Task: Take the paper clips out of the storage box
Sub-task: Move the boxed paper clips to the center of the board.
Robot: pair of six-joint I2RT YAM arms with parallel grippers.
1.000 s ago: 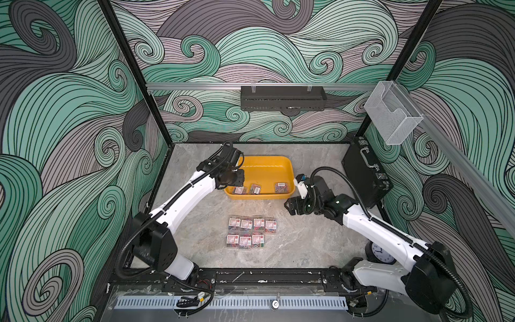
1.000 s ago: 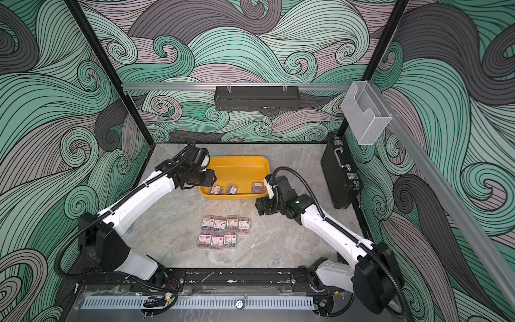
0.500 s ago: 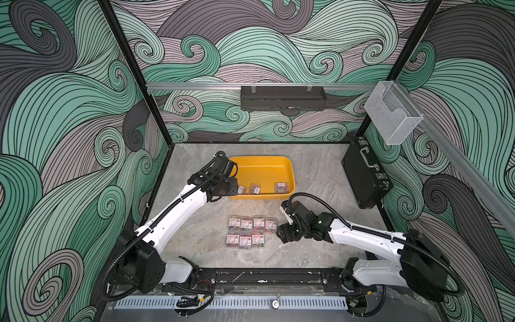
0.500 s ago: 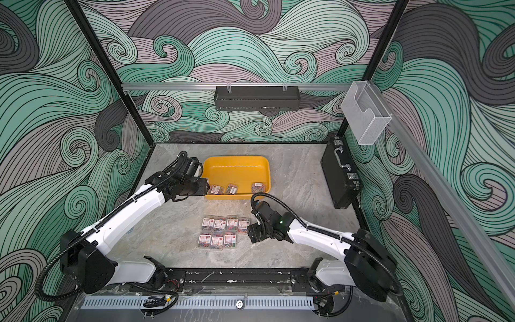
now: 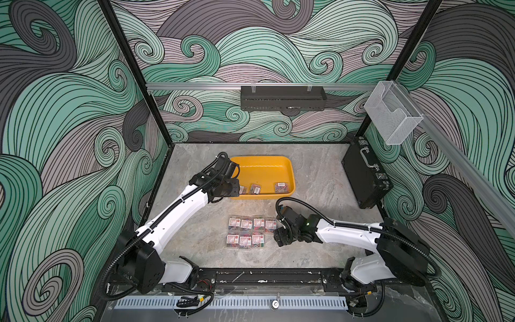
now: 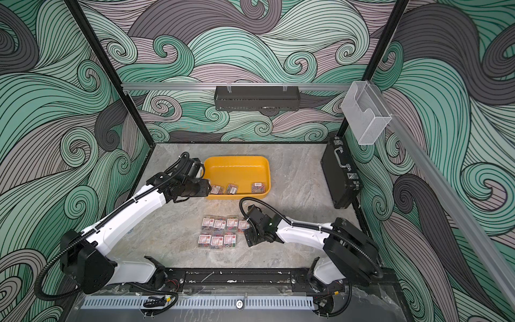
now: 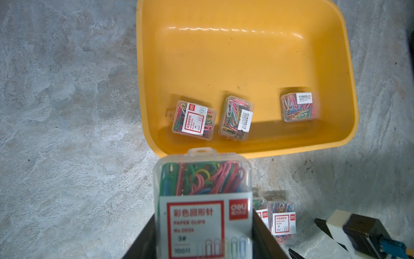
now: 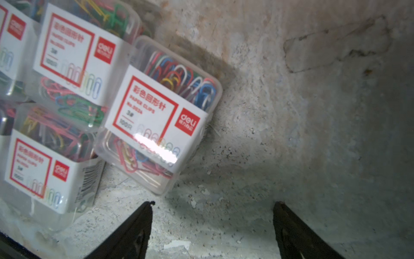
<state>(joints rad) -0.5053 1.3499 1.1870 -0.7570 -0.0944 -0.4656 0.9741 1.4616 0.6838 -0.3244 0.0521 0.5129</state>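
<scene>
Left gripper (image 7: 203, 244) pinches a paper clips box (image 7: 202, 179), seemingly light, stiff, slippery, across its sides at lower centre; three more lie in the storage box (image 7: 246, 67) above; right gripper (image 8: 214, 205) gapes empty.

The tray (image 5: 262, 171) reads to me as a flat orange-yellow. In front of it, the clip boxes (image 5: 252, 231) are clear plastic holding a jumble of pink, green, blue, yellow and white clips. Each has a white label with a red frame and a red logo square. The clip box (image 7: 202, 201) nearest my left wrist camera shows mostly green and pink clips. Under the tray, the table (image 5: 320, 178) is grey with pale marbled veins. Right of the tray is a black case (image 5: 362, 181) with silver fittings. Behind the tray, the walls (image 5: 264, 41) carry swirling waves in teal, mauve-grey and charcoal, ruled with thin black lines. My arms (image 5: 178, 212) are white with black joints.
</scene>
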